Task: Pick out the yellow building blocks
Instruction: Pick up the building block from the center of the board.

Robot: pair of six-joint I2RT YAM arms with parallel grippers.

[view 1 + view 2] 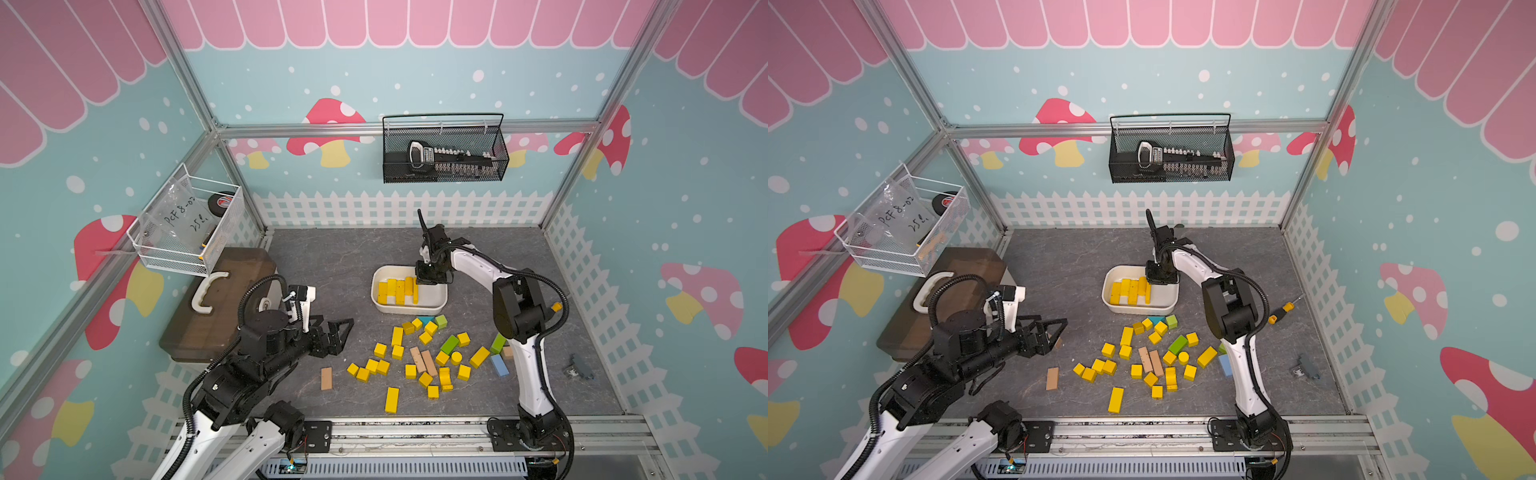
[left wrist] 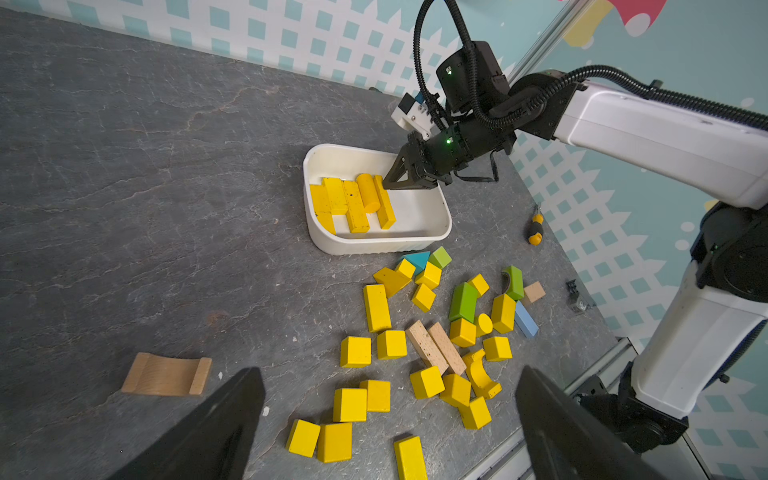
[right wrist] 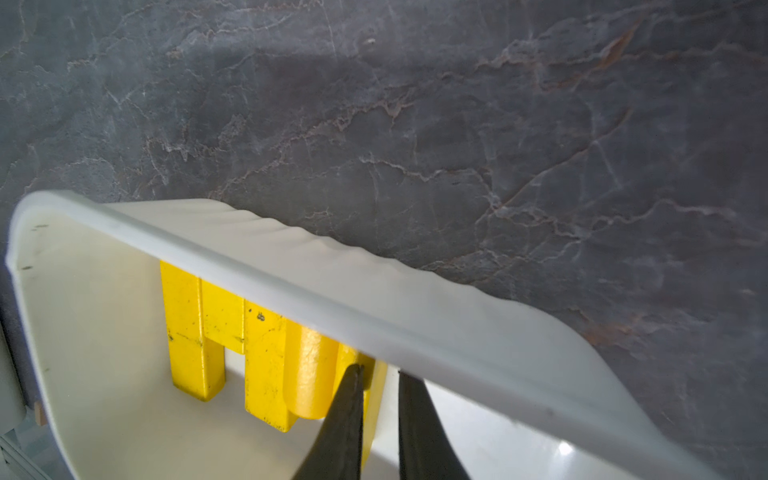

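Several yellow building blocks (image 1: 397,289) lie side by side in a white tray (image 1: 409,309) at mid-table: bars and one cylinder (image 2: 368,193). My right gripper (image 1: 419,282) reaches down into the tray, its jaws narrow on the end of a thin yellow bar (image 2: 384,208) leaning against the cylinder; its tips (image 3: 380,370) sit just under the tray rim (image 3: 291,282). Many more yellow blocks (image 1: 392,400) lie scattered in front of the tray. My left gripper (image 1: 343,332) hovers wide open left of that scatter, with nothing between its fingers (image 2: 232,415).
Mixed into the scatter are two tan bars (image 1: 424,360), green blocks (image 1: 449,344), a blue bar (image 1: 499,365) and a teal piece (image 1: 424,320). A tan arch (image 1: 326,378) lies apart on the left. A screwdriver (image 1: 556,307) and grey clip (image 1: 577,369) lie on the right. A brown case (image 1: 220,307) stands at the left.
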